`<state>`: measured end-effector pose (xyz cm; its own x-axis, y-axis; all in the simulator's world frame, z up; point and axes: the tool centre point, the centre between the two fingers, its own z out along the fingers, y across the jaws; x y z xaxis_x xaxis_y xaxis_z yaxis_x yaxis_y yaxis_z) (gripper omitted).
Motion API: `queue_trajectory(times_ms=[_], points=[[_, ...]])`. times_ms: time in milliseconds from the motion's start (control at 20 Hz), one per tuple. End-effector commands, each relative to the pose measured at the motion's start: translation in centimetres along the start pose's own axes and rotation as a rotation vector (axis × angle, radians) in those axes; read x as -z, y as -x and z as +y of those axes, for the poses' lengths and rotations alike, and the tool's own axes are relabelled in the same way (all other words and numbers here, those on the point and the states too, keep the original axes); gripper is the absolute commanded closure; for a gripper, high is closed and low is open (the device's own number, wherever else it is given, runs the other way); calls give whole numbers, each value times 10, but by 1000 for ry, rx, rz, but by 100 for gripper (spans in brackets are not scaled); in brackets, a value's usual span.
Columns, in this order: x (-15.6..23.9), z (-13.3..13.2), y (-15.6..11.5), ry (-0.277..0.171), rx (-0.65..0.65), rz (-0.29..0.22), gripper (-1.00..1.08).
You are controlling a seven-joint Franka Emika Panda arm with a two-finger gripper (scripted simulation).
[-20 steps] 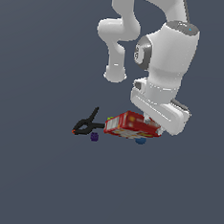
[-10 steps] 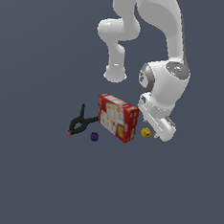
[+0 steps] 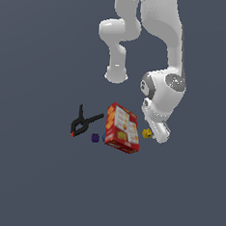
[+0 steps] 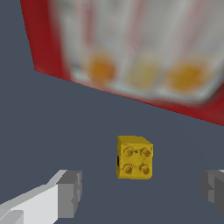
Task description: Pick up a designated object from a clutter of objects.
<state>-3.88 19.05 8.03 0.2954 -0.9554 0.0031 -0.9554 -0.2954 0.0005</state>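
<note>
Plain slate-grey tabletop (image 3: 40, 186) runs under everything, with no walls or other background to see. On it the yellow block (image 4: 134, 158) lies just beside the red cracker box (image 3: 123, 128), on the exterior view's right of it, with a strip of bare surface between the two. The gripper (image 4: 142, 190) hangs low over the block, its fingers (image 4: 70, 193) spread wide and holding nothing; the block sits roughly midway between them.

The block looks like a small hard plastic brick with four round studs on its upper face: probably very light, rigid, not fragile, and smooth enough to slip. Its flat side faces seem the best place to pinch, squarely and low, below the studs.

The box's printed front shows pale panels and orange shapes, but it is too blurred to read any brand or wording.
</note>
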Motion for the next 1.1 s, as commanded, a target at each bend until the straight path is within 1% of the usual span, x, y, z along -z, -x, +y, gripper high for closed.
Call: queue_trajectory(times_ms=[0,250,600,1050], points=[[-4,1,4,0,-23,-1,-92],[-8,3,8,0,-44,-3,-92],[-12,3,8,-1,-43,-3,-92],[-49,4,8,0,-45,-3,-92]])
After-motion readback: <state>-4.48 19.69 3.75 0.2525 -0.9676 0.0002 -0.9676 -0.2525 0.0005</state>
